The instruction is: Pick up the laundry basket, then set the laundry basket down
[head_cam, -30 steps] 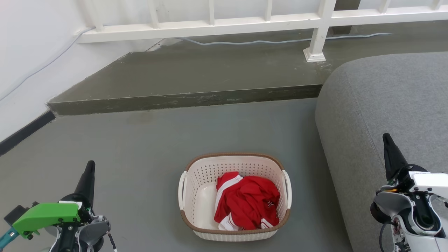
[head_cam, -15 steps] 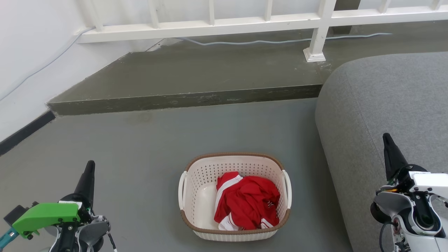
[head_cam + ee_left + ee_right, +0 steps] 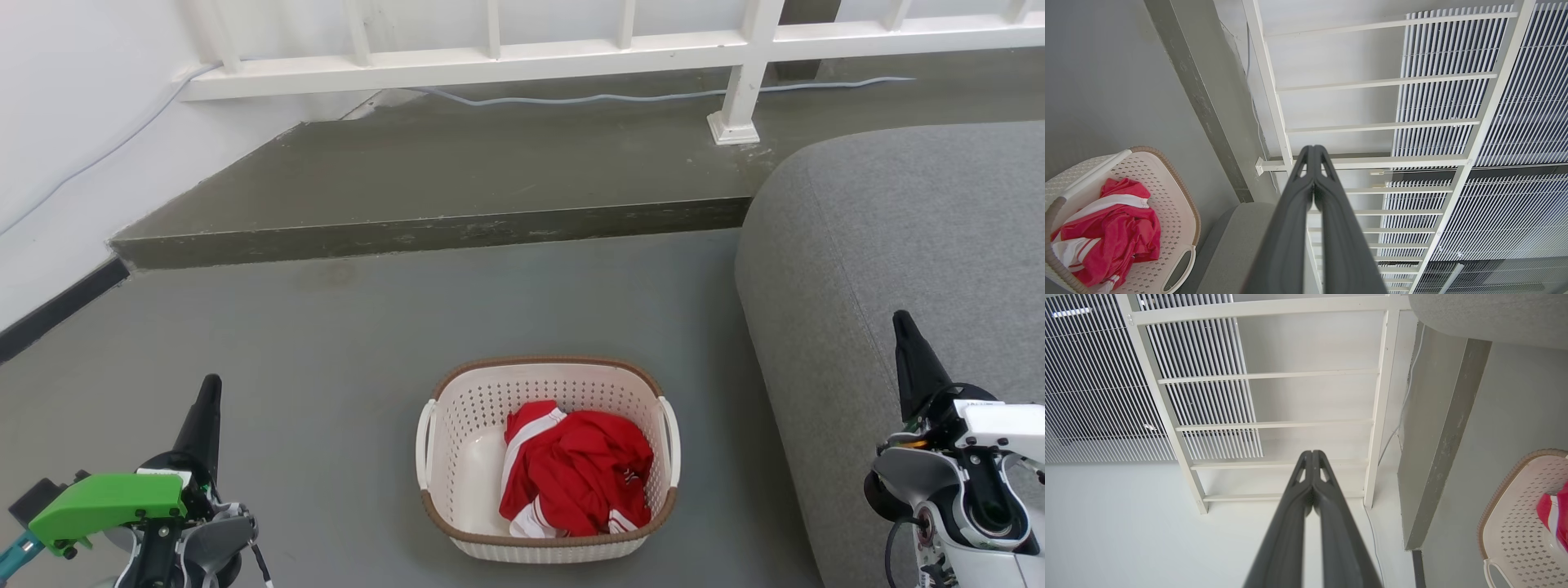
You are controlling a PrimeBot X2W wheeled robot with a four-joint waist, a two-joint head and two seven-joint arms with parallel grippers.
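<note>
left of the right gripper (image 3: 1312,453) the laundry basket (image 3: 1515,522) stands on the floor; a red garment (image 3: 1560,506) hides part of its floor.

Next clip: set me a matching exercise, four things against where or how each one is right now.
Things:
1. laundry basket
2. red garment
3. left pincer
4. grey sofa

Place or state:
A. shut, holding nothing
B. standing on the floor
C. on the robot's right side of the basket
D. bunched up inside the basket

Pairs: 1-B, 2-D, 3-A, 4-C
</note>
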